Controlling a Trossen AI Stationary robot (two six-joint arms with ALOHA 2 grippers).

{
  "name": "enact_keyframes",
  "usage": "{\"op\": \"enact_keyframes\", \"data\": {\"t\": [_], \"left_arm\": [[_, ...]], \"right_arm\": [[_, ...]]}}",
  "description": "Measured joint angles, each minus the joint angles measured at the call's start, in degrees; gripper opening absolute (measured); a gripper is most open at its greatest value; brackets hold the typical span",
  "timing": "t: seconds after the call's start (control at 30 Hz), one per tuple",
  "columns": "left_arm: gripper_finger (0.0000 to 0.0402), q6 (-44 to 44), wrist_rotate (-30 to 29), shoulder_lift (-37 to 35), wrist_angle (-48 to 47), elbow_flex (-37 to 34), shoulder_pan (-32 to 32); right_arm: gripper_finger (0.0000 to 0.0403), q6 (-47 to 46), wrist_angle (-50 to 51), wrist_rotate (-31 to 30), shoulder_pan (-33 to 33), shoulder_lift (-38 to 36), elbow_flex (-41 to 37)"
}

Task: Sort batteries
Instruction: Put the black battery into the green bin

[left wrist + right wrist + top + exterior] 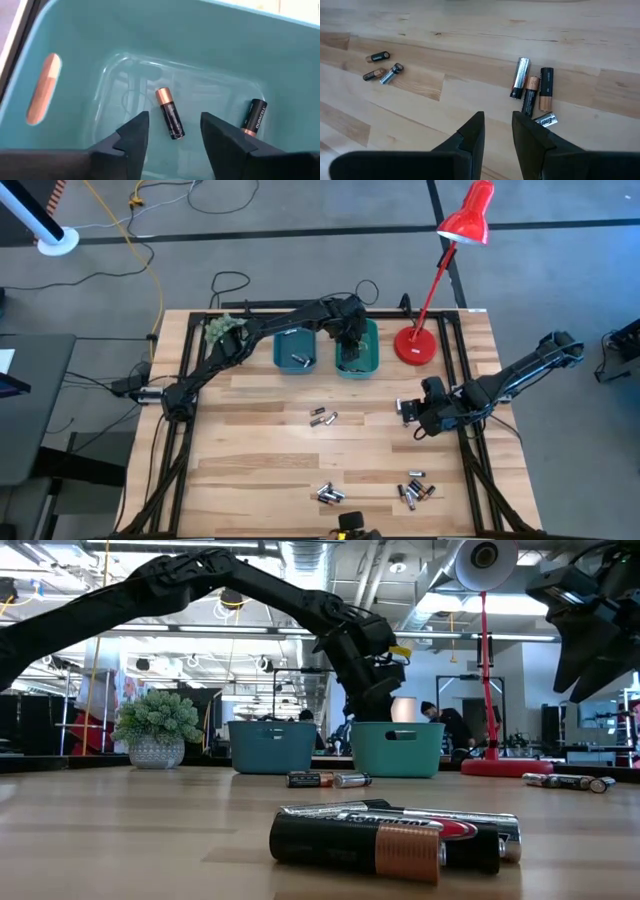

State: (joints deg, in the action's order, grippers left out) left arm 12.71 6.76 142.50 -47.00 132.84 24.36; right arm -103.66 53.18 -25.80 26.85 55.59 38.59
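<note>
Two teal bins stand at the table's far edge, the left bin (296, 350) and the right bin (358, 352). My left gripper (350, 342) hangs open over the right bin, its fingers pointing down into it (172, 137). On the bin's floor (210, 60) lie a black and copper battery (170, 120), seen between the fingers, and a second one (254, 119). My right gripper (420, 418) waits at the right side of the table, open by a narrow gap (497, 131) with nothing in it. Loose batteries lie mid-table (322, 418) and in two heaps near the front edge (330, 495) (415, 490).
The left bin holds a few batteries (298, 361). A red desk lamp (418, 345) stands right of the bins and a small potted plant (222, 330) to their left. Black frame rails (180, 470) run along the table's sides. Bare wood lies between the battery heaps.
</note>
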Motion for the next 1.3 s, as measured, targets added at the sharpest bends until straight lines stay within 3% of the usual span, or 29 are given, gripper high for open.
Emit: {"op": "enact_keyframes", "data": {"t": [0.37, 0.67, 0.87, 1.03, 1.3], "left_arm": [[0.0186, -5.3, -0.7, -4.6, -7.5, 1.4, -0.3], [0.0187, -10.4, -0.9, -13.1, -15.3, 1.3, -3.0], [0.0187, -12.4, -11.3, -20.8, -15.9, -1.4, -8.4], [0.0187, -14.4, -13.6, -28.5, -11.1, -11.4, -13.3], [0.0187, -25.9, -15.3, -44.0, 8.2, -40.7, -19.3]], "right_arm": [[0.0118, -7.3, 6.9, 1.6, 0.0, 0.0, 0.0], [0.0118, -1.4, 7.5, 2.1, -0.6, 0.0, -1.9], [0.0118, -1.0, -0.2, 3.2, -1.2, 0.0, -8.6], [0.0118, 2.9, -0.8, 3.3, -1.9, 0.0, -9.3], [0.0118, 13.6, -0.1, 3.3, -8.1, 0.0, -9.3]]}}
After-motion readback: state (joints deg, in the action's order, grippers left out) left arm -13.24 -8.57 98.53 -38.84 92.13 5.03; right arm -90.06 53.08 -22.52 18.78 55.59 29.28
